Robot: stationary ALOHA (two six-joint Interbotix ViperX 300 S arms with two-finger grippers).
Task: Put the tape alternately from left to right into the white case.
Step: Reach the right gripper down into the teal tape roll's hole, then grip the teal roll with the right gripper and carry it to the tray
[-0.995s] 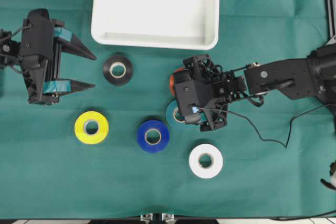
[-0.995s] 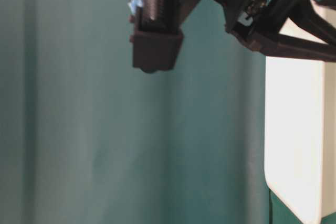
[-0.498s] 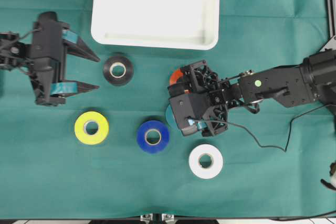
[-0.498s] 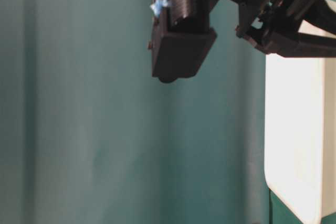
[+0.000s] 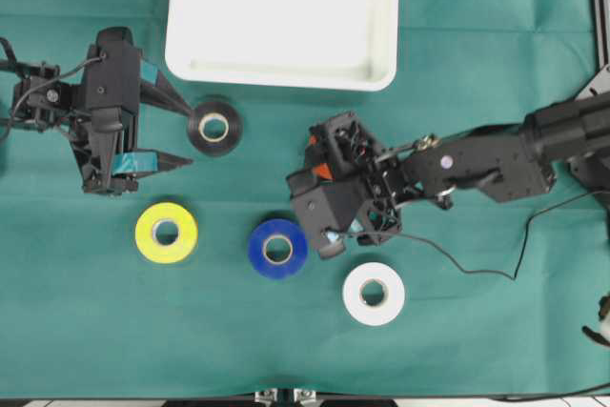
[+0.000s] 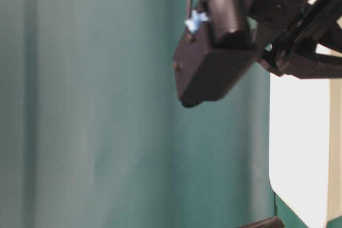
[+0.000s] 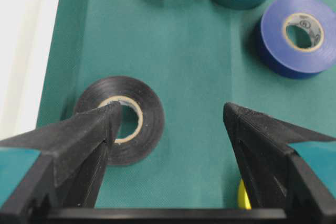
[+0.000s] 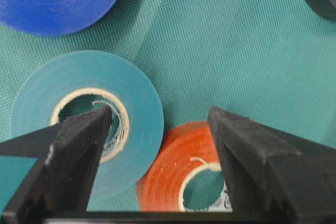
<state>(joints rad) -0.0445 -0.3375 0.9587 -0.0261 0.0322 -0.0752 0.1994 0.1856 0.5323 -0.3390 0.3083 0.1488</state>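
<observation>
The empty white case [image 5: 282, 7] lies at the top centre. Below it sits the black tape [image 5: 213, 127], with my open left gripper [image 5: 187, 132] at its left edge. In the left wrist view one finger overlaps the core of the black roll [image 7: 144, 124], and nothing is between the tips of the left gripper [image 7: 172, 109]. My open right gripper [image 8: 160, 111] hovers over the teal roll [image 8: 134, 103] and the orange-red roll [image 8: 176, 169], which touch each other. From overhead the right gripper [image 5: 329, 199] hides the teal roll and most of the orange-red one [image 5: 323, 172].
On the green cloth lie a yellow roll [image 5: 166, 232], a blue roll [image 5: 277, 248] just left of the right gripper, and a white roll [image 5: 374, 293]. A thin black cable [image 5: 477, 269] trails from the right arm. The table-level view shows the case's rim [image 6: 304, 148].
My left gripper has moved right, up to the black roll. My right gripper has slid left and down, covering the teal roll and most of the orange-red one. No roll has moved.
</observation>
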